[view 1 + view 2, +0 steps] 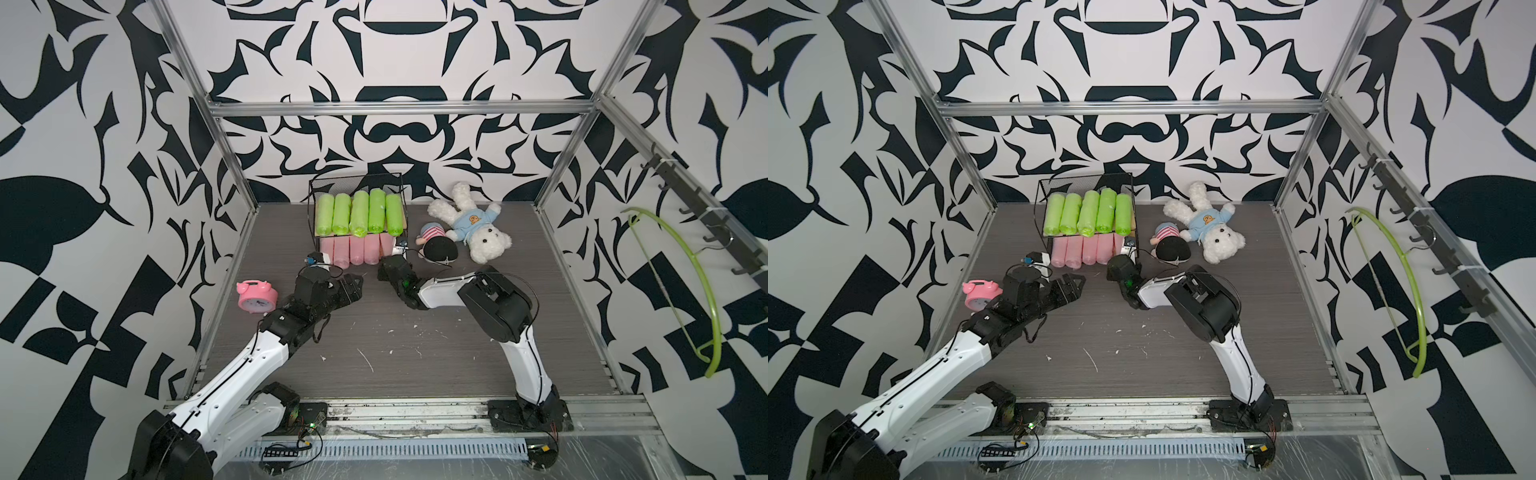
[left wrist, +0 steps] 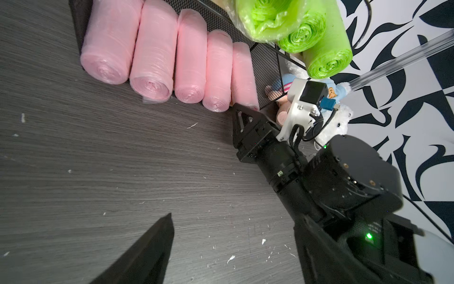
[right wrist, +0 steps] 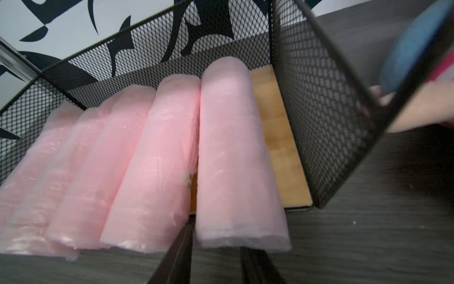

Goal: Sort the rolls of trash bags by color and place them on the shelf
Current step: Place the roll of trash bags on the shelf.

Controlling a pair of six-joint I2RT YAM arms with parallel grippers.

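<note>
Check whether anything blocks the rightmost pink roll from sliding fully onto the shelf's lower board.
Nothing visible does: the rightmost pink roll lies on the lower board beside its neighbour, with the right gripper shut at its near end.

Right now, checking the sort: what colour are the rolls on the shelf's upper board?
All five rolls are lime green; clearest in a top view.
</note>
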